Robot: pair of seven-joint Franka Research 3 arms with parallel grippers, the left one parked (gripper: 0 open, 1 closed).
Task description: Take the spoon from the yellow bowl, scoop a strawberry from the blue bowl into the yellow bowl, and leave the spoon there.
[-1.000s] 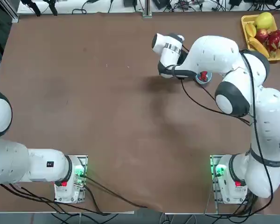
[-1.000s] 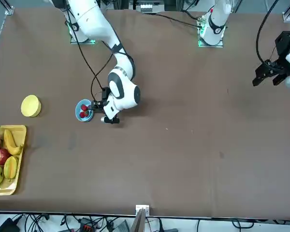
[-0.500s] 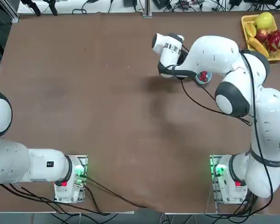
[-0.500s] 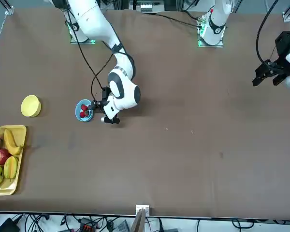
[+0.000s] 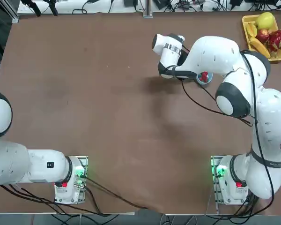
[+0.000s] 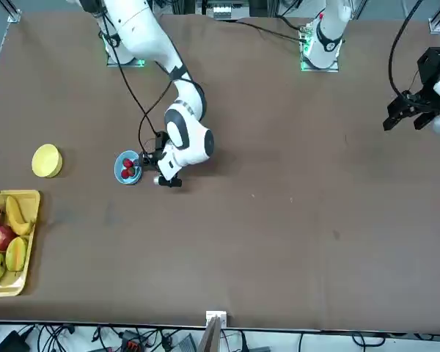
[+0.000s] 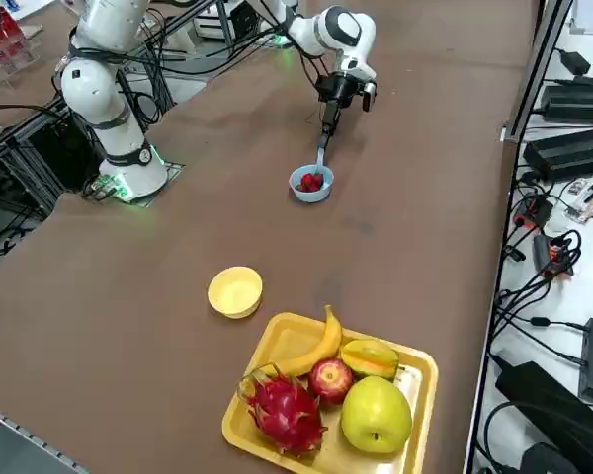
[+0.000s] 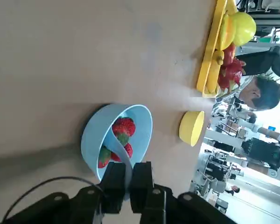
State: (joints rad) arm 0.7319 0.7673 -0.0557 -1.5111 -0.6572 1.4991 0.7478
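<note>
Right gripper (image 8: 127, 183) clamped on the spoon (image 8: 122, 157) handle, just beside the blue bowl (image 7: 311, 185), arm reaching across the table. Spoon slants down from the fingers so its tip sits inside the blue bowl, among the strawberries (image 8: 123, 129) — looks like the scoop step, tip angled low to get under a berry. No berry visibly on the spoon yet, as far as I can tell. Yellow bowl (image 7: 235, 291) empty, well apart from the blue one, nearer the fruit tray (image 7: 415, 372); it's the drop-off, so the carry crosses open table. Tray fruit is clutter, not involved. Risk I'd guess: berry rolling off the shallow spoon.
</note>
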